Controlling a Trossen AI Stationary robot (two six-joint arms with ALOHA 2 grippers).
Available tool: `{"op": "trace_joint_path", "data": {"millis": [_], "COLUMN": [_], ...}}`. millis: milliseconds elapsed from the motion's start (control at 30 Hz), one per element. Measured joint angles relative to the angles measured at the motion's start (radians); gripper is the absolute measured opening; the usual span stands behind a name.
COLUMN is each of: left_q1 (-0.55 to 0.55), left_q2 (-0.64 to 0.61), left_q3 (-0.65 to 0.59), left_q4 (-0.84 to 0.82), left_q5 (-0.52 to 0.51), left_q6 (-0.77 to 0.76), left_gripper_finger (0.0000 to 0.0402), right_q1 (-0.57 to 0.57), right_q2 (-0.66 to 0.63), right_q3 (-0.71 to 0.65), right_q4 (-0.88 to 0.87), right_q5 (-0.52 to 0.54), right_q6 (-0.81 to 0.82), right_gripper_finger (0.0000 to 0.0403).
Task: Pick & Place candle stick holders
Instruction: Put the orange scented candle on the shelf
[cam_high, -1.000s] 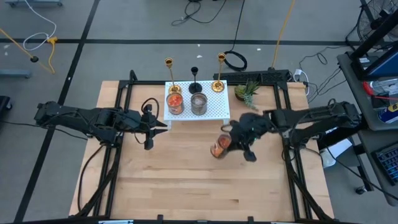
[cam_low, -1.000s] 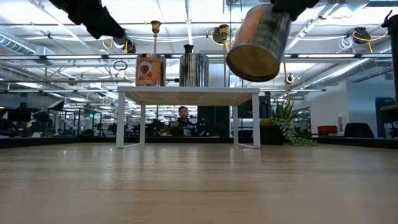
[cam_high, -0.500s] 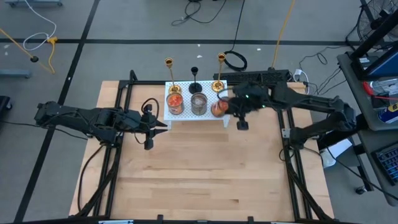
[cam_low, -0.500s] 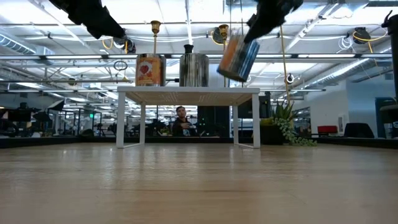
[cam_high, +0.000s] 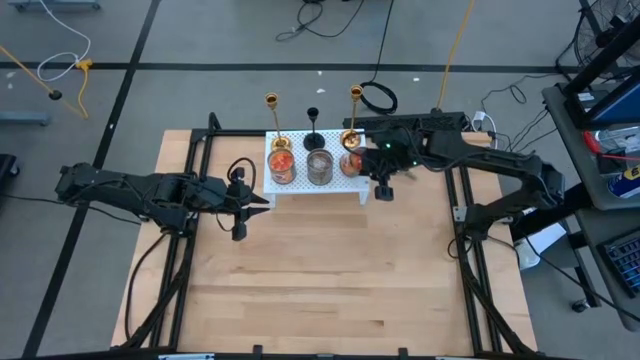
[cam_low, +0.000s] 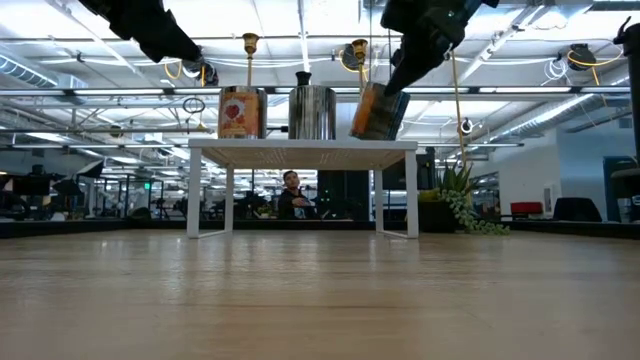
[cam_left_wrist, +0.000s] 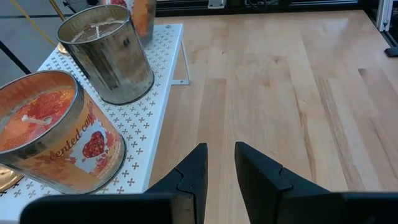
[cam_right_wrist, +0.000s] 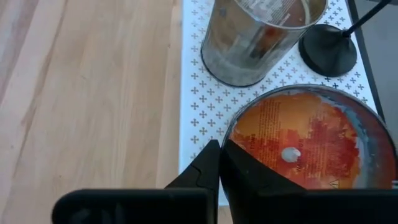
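Observation:
Two brass candlesticks (cam_high: 272, 120) (cam_high: 353, 115) and a shorter black one (cam_high: 313, 128) stand on their round bases along the far edge of a white perforated shelf (cam_high: 300, 185). An orange candle tin (cam_high: 282, 165) and a silver tin (cam_high: 319, 166) stand on the shelf. My right gripper (cam_high: 364, 168) is shut on a second orange candle tin (cam_low: 378, 110) at the shelf's right end. My left gripper (cam_high: 262, 199) hovers empty off the shelf's left end, with a narrow gap between its fingers (cam_left_wrist: 221, 152). My right gripper pinches the orange tin's rim wall (cam_right_wrist: 229, 142) on the side toward the table's right edge. One finger (cam_right_wrist: 249, 171) is inside over the wax and one (cam_right_wrist: 208, 167) is outside. The fingers slant down from the right. The tin is tilted, its bottom at shelf-top level (cam_low: 368, 134).
A small potted plant (cam_high: 398, 148) stands just right of the shelf. The near half of the wooden table (cam_high: 320, 290) is bare. Black frame rails (cam_high: 200, 170) run along both sides. A person (cam_low: 290, 190) sits in the room behind the table.
My right gripper has carried the orange tin from mid-table toward the far edge, onto the shelf's right end, and down. The tin was steeply tipped with its bottom showing and is now lower and closer to upright.

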Motion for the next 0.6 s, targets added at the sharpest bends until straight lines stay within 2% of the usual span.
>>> {"op": "trace_joint_path", "data": {"millis": [200,333,600], "left_q1": [0.000,0.000,0.000], "left_q2": [0.000,0.000,0.000], "left_q3": [0.000,0.000,0.000], "left_q4": [0.000,0.000,0.000], "left_q5": [0.000,0.000,0.000], "left_q6": [-0.002,-0.003,-0.009], "left_gripper_finger": [0.0088,0.0088,0.0088], "right_q1": [0.000,0.001,0.001], "right_q2": [-0.029,-0.030,-0.030], "right_q3": [-0.002,-0.002,-0.002], "right_q4": [-0.018,-0.013,0.002], "right_q5": [-0.010,-0.075,-0.075], "right_q6": [0.004,0.005,-0.001], "right_gripper_finger": [0.0003,0.0008,0.0016]}}
